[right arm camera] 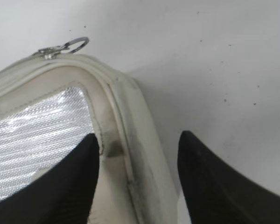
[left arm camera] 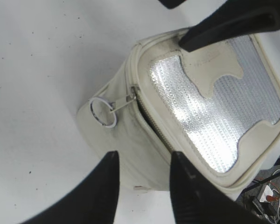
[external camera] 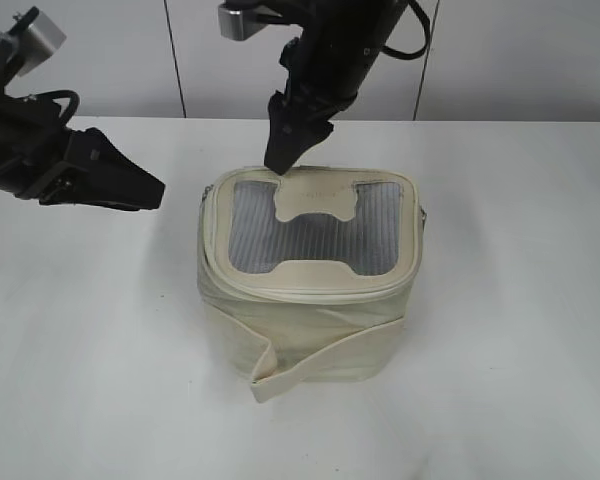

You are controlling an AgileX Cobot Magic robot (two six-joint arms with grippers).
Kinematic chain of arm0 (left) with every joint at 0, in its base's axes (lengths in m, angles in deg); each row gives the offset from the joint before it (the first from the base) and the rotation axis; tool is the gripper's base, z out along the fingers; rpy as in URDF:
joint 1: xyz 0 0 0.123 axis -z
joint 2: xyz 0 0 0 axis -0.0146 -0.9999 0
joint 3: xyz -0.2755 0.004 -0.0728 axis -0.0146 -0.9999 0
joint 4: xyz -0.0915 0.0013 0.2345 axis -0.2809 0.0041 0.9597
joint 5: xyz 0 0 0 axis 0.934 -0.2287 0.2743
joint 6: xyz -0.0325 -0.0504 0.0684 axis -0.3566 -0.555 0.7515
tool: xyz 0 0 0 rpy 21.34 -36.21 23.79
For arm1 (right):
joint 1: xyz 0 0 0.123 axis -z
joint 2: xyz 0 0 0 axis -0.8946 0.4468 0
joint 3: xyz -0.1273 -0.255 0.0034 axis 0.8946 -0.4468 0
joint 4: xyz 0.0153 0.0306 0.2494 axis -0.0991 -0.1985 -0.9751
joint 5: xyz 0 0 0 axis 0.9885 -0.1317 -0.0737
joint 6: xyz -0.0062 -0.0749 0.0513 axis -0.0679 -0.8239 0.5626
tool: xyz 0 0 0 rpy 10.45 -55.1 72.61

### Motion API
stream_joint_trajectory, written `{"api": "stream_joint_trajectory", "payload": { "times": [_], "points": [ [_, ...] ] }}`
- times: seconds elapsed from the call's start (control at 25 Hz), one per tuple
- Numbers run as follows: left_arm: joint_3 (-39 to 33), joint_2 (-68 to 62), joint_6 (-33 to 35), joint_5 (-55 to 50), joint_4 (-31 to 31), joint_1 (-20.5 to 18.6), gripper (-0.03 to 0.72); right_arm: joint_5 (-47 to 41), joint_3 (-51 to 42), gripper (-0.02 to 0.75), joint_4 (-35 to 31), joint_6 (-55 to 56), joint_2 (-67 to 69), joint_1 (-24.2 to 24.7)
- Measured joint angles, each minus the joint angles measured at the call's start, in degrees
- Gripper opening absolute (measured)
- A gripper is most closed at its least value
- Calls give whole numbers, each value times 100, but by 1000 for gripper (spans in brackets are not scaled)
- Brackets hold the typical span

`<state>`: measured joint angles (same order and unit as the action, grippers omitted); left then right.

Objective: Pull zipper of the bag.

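Note:
The cream bag (external camera: 310, 300) stands mid-table, its silvery mesh top (external camera: 310, 235) facing up. The zipper (external camera: 315, 291) runs round the top rim. In the left wrist view a silver ring pull (left arm camera: 104, 112) hangs at the bag's (left arm camera: 130, 140) corner, and a dark gap shows along the zipper track (left arm camera: 154, 126) beside it. My left gripper (external camera: 145, 190) is open (left arm camera: 143, 161) and empty, left of the bag and apart from it. My right gripper (external camera: 285, 155) is open (right arm camera: 137, 142) and straddles the bag's (right arm camera: 144, 140) back-left rim. The same ring pull (right arm camera: 67, 45) lies beyond it.
A loose cream strap (external camera: 325, 355) hangs across the bag's front side. The white table (external camera: 500, 380) runs back to a pale panelled wall (external camera: 520, 60). Cables (left arm camera: 270, 193) show past the table edge in the left wrist view.

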<state>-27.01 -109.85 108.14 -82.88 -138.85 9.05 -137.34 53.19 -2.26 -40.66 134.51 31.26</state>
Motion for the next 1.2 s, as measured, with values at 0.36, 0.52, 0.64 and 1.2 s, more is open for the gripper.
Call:
{"api": "stream_joint_trajectory", "payload": {
  "times": [0.36,0.52,0.64,1.2],
  "points": [
    [0,-7,0,-17,0,0,286,5,213,497,318,59,174,19],
    [10,-9,0,-21,1,0,286,5,220,496,1,63,252,37],
    [17,-19,0,-21,1,0,286,5,222,496,-171,109,296,37],
    [17,-26,0,-23,1,0,286,5,222,479,-251,201,391,37]
  ]
}}
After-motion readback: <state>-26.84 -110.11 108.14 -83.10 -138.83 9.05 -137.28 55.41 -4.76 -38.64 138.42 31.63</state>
